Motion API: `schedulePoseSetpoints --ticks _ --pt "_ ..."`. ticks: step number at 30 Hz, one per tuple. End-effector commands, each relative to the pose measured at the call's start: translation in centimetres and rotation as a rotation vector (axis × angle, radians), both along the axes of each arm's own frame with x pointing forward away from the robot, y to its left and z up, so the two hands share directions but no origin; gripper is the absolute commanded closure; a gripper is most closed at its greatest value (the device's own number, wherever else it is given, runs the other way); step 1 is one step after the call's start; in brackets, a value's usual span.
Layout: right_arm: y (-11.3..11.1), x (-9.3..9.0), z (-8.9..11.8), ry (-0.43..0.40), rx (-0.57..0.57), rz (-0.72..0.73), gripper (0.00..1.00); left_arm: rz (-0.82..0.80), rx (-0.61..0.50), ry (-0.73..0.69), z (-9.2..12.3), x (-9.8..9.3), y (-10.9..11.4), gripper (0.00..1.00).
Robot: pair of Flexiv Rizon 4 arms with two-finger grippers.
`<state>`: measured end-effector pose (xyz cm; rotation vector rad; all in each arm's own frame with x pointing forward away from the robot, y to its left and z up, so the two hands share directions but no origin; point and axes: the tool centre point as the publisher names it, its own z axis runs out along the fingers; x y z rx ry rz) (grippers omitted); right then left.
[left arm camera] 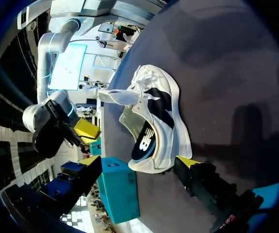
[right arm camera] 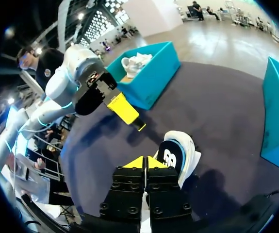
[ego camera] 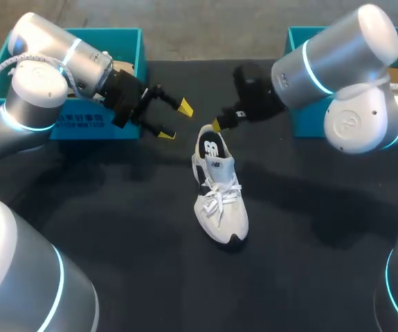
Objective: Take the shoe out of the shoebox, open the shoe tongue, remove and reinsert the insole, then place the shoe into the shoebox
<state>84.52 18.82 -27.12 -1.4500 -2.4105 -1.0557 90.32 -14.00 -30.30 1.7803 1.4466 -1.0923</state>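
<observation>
A white sneaker (ego camera: 221, 202) stands upright on the black table (ego camera: 115, 207), toe toward me. Its dark insole (ego camera: 212, 148) shows in the heel opening. My right gripper (ego camera: 216, 125) sits at the heel's rim, its yellow tips pressed together; in the right wrist view the gripper (right arm camera: 144, 163) is shut just beside the sneaker (right arm camera: 184, 151), and nothing shows between its tips. My left gripper (ego camera: 175, 120) hangs open a little left of the heel. From the left wrist view, that gripper (left arm camera: 139, 160) stands wide, with the sneaker (left arm camera: 158, 121) lying ahead of it.
A teal shoebox (ego camera: 132, 54) stands at the back left behind my left arm; the right wrist view shows another white shoe (right arm camera: 135, 63) inside it. A second teal box (ego camera: 300, 41) stands at the back right under my right arm.
</observation>
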Motion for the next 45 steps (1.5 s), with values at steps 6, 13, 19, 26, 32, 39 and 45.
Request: schedulePoseSetpoints --ticks 6,13,19,26,32,39,45 --pt "0.2 -0.2 0.3 -0.029 -0.097 -0.057 1.00 0.000 -0.002 -0.002 -0.1 0.0 -0.1 0.00" --pt "0.4 0.4 -1.7 -0.008 -0.213 -0.224 1.00 0.000 -0.002 -0.002 -0.1 0.0 -0.1 0.00" --pt "0.7 0.7 -2.6 -0.018 -0.346 -0.289 1.00 0.000 -0.002 -0.002 -0.1 0.0 -0.1 0.00" --pt "0.6 0.9 -3.8 -0.001 -0.407 -0.324 1.00 0.000 -0.002 -0.002 -0.1 0.0 -0.1 0.00" --pt "0.2 0.6 -4.9 0.050 -0.425 -0.335 1.00 0.000 -0.002 -0.002 -0.1 0.0 -0.1 0.00" --pt "0.3 -0.2 -5.9 0.080 -0.446 -0.340 1.00 0.000 -0.002 -0.002 -0.1 0.0 -0.1 0.00" --pt "0.4 -0.5 -6.6 0.103 -0.449 -0.338 1.00 0.000 -0.002 -0.002 -0.1 0.0 -0.1 0.00"
